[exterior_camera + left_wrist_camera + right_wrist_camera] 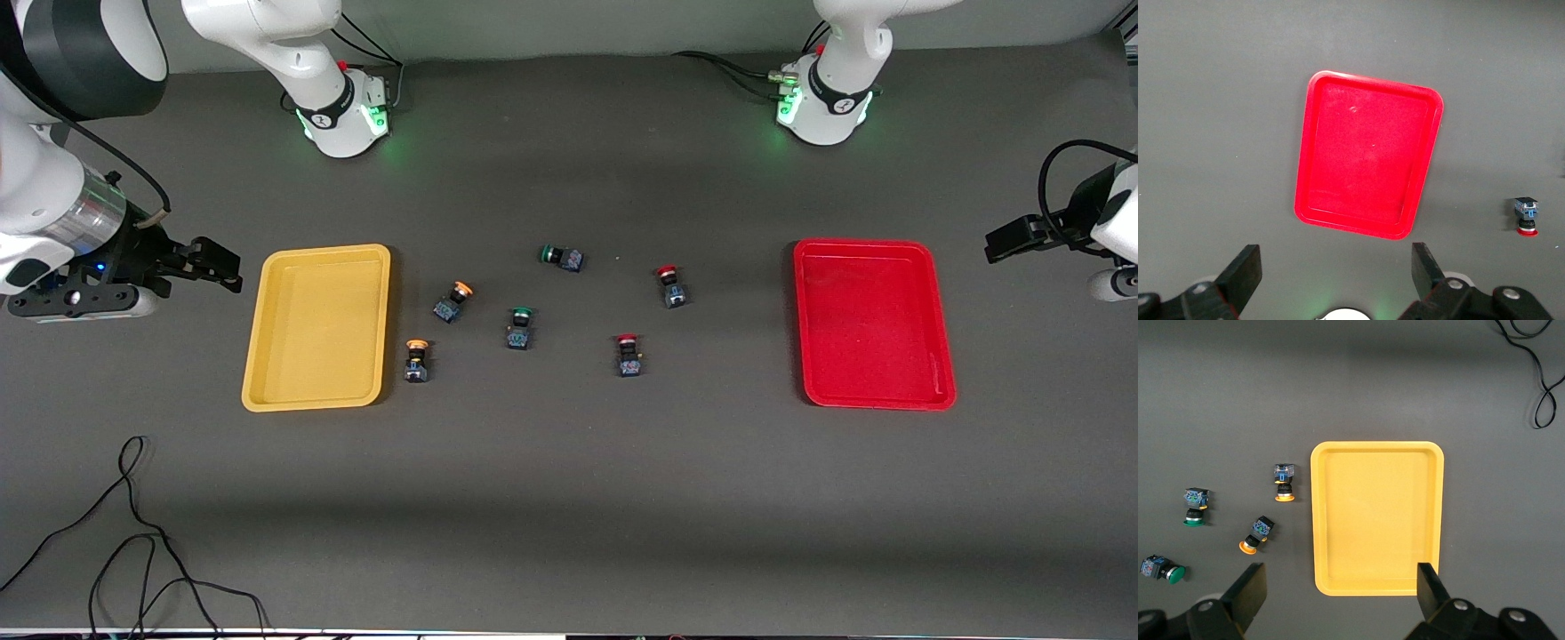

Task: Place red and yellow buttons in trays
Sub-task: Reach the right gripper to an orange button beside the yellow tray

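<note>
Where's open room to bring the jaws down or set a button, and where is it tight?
Both trays are bare inside: the yellow tray and the red tray. Bare table runs nearer the front camera than the button cluster, apart from a black cable. It is crowded between the trays, where a green-capped button sits among the yellow-capped buttons.

White, rounded Franka arms with black joint bands, green-lit bases (349, 120), black cables, and black two-fingered pincers with silver screws.

1. Robotics lab bench, by the look of it.
2. Two white arm bases (342, 111) bolted onto a grey-covered table (569, 498).
3. Loose black cable (133, 542) trailing over one corner.
</note>
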You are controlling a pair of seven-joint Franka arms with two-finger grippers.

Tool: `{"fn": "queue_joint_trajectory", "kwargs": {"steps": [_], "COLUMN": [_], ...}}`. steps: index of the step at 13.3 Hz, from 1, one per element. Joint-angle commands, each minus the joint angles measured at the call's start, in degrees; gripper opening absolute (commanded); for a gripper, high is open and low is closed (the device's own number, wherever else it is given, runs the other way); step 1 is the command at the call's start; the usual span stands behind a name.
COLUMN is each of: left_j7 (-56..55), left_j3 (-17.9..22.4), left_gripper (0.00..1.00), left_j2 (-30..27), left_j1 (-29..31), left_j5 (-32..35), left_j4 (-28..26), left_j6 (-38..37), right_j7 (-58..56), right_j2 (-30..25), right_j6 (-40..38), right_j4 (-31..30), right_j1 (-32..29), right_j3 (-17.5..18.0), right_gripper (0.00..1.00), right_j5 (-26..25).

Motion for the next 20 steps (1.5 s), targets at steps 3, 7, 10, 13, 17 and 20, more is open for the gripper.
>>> {"fn": "queue_joint_trajectory", "kwargs": {"steps": [3,7,10,13,17,20], "left_j7": [1.43,3.37,3.37,3.11,-1.44,-10.23], "left_j3": [0.45,0.54,0.45,0.45,0.45,0.45], "left_gripper": [1.00,1.00,1.00,1.00,1.00,1.00], "left_j2": [-0.48,-0.21,0.31,1.19,4.52,8.47], "left_j1": [-0.33,-0.33,-0.59,-2.26,-7.08,-13.85], "left_j5": [-2.25,-2.33,-2.42,-4.52,-7.43,-7.61], "left_j4": [-0.36,-0.10,-0.45,-0.89,-0.97,-0.97], "left_j6": [-1.41,-1.32,-1.50,-1.50,-0.45,5.25], "right_j7": [-0.26,11.39,21.07,30.12,35.86,36.92], "right_j2": [0.41,6.38,7.89,10.85,20.44,23.61], "right_j6": [-0.94,3.53,15.61,33.64,40.45,40.37], "right_j4": [0.30,-0.92,-10.81,-24.63,-26.42,-26.51], "right_j1": [0.54,1.25,1.25,1.43,3.01,2.75], "right_j3": [0.59,8.31,14.29,17.99,19.14,18.97], "right_gripper": [1.00,1.00,1.00,1.00,1.00,1.00], "right_j5": [0.48,0.57,0.57,0.57,-0.05,-0.05]}}
